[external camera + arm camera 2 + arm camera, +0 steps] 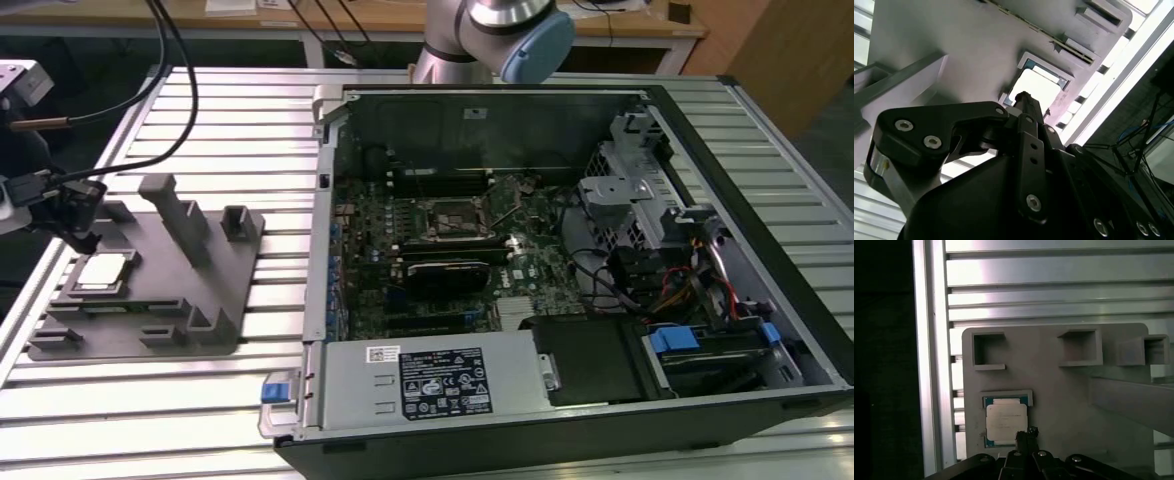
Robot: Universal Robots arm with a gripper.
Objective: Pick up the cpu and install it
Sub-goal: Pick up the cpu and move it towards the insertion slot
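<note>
The cpu sits in a recess of the grey plate on the worktop (exterior view's left). The pincer hangs just above its edge; it's together.

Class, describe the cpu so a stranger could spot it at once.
Beside the open computer case, on the exterior view's left, lies a grey fixture plate. In its shallow square pocket sits the cpu, the only silvery square among grey blocks.

A wooden desk stands behind the slatted metal table.
</note>
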